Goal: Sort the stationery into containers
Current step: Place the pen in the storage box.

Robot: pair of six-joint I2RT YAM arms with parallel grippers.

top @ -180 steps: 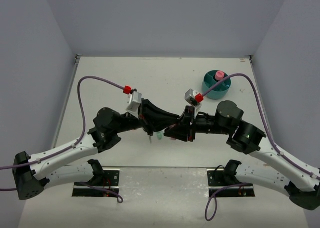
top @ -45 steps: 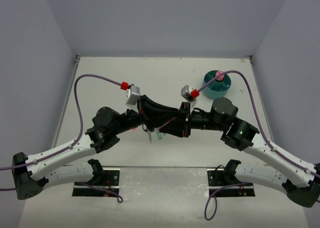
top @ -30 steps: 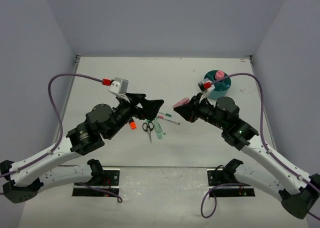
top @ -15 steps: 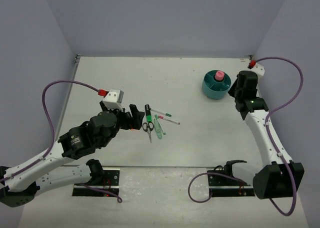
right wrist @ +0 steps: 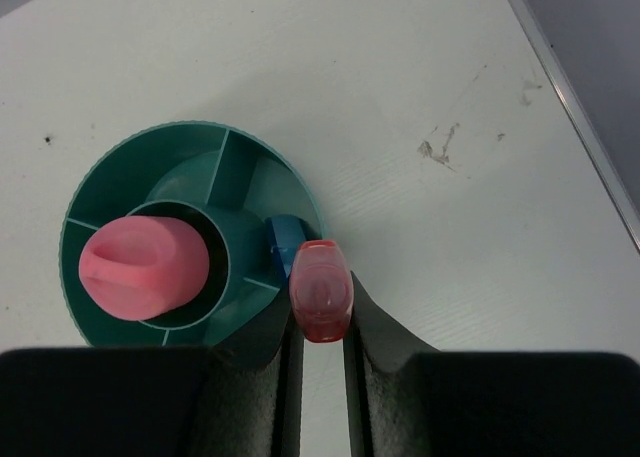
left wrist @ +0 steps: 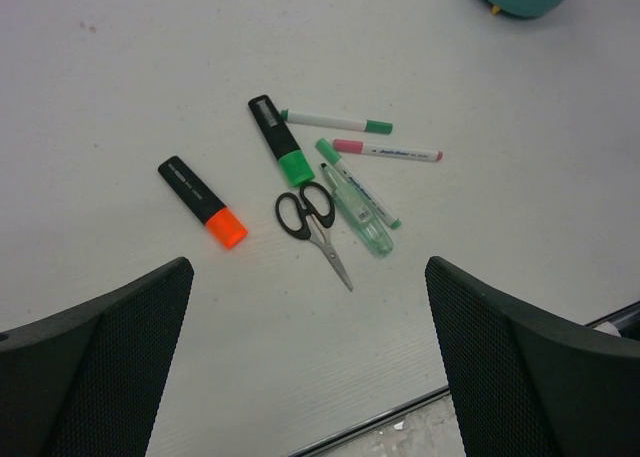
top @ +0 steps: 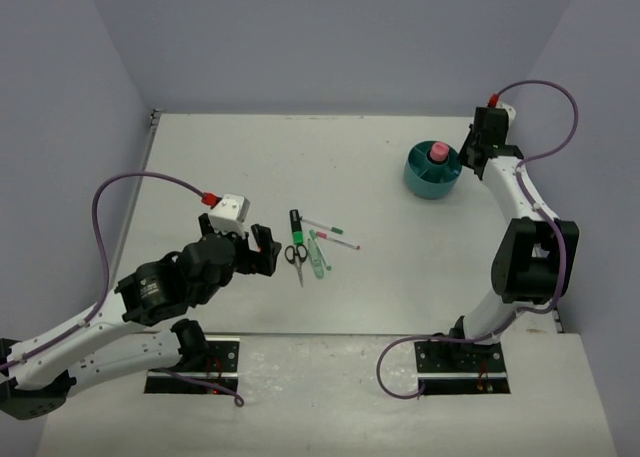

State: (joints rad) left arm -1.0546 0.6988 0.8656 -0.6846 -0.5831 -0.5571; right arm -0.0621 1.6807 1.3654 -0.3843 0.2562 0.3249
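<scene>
Black mesh pads (left wrist: 110, 347) of the left gripper (left wrist: 308, 277) stand wide apart and empty, well above the white table (left wrist: 120, 77). Framed between them is the unsorted pile, which suggests the gripper is lining up a pick:
- black-bodied orange-capped highlighter (left wrist: 203, 202), lying apart on the left
- black-bodied green-capped highlighter (left wrist: 280, 154)
- black-handled steel scissors (left wrist: 312, 222), just beside the green one
- thin white pen with green cap (left wrist: 335, 123)
- thin white pen with pink cap (left wrist: 388, 151)
- pale green translucent stick (left wrist: 365, 225), with another thin pen lying alongside it; what it is I cannot tell.

Farther off, the right gripper (right wrist: 321, 322) is narrowed onto a translucent pink-red piece (right wrist: 321, 289). It holds it upright at the right rim of the round teal plastic desk organizer (right wrist: 110, 162), probably ready to drop it into a ring compartment. The piece is seen end-on, so its length is hidden; most likely the pink highlighter.

A pink-capped bottle (right wrist: 143, 267) stands in the centre well. A small blue piece (right wrist: 283, 229) sits in a ring compartment, partly covered by the held piece.

In the overhead view the right wrist hides its own fingers. The left wrist view cuts the organizer off at the top edge.
</scene>
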